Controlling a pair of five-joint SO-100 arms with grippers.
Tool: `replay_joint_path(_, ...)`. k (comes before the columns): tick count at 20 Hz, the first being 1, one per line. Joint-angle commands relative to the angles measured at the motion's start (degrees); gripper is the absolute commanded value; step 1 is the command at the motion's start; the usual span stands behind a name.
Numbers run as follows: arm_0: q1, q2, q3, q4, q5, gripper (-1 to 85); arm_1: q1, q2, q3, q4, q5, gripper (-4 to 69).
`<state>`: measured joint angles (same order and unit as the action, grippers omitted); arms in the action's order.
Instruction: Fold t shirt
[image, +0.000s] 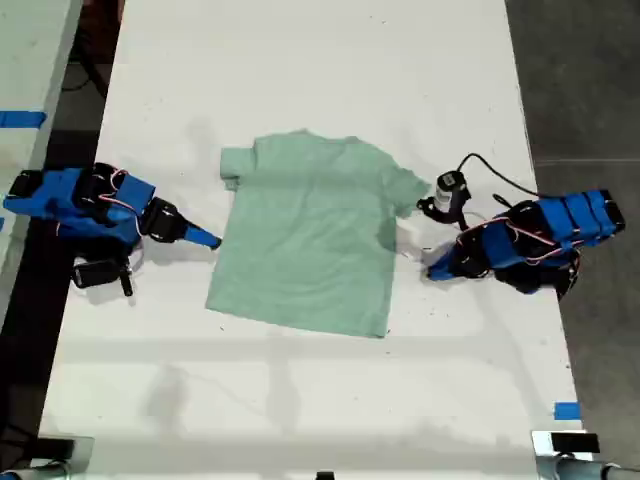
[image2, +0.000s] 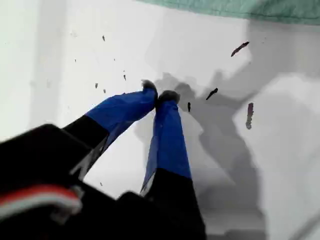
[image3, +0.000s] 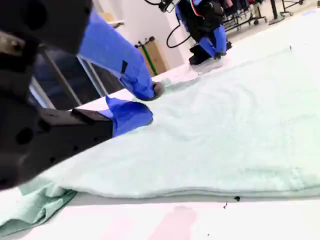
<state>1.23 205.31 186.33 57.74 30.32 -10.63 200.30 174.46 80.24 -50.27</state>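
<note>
My first gripper (image2: 159, 94) filled the near part of its wrist view, blue fingertips pressed together with nothing between them, over the bare white table (image: 300, 60) among a few dark specks (image2: 240, 48). The t shirt (image: 310, 235) lay flat at the middle of the table, neck towards the exterior view's top. Its pale mint edge (image2: 240, 7) lay a little beyond those tips.

In the exterior view that gripper (image: 432, 272) sat just off the shirt's right side, with a black cable (image: 500, 175) looping behind it. My second gripper (image3: 147, 104) had its jaws spread, low over the cloth (image3: 225, 135) at the shirt's left edge (image: 210, 241) in the exterior view. A blue tape strip (image: 567, 410) marked the table's lower right there.
</note>
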Motion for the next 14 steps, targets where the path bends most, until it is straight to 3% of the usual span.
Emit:
replay_joint_path(1, 6.24, 0.26, 2.29, 0.09, 0.35, 2.6, 0.09, 0.53, 2.55, -1.32, -0.09, 2.5)
replay_joint_path(8, 6.59, 0.26, 2.29, 0.09, 0.09, 1.8, 0.09, 0.53, 2.55, -1.32, -0.18, 2.5)
replay_joint_path(12, -10.2, 0.26, 2.29, 0.09, 0.18, 1.2, 2.99, 0.53, 2.55, -1.32, 0.88, 2.4)
replay_joint_path(14, -9.84, -0.26, 2.29, 0.18, -15.12, 5.3, 4.22, 0.53, 2.55, -1.32, 1.58, 2.4)
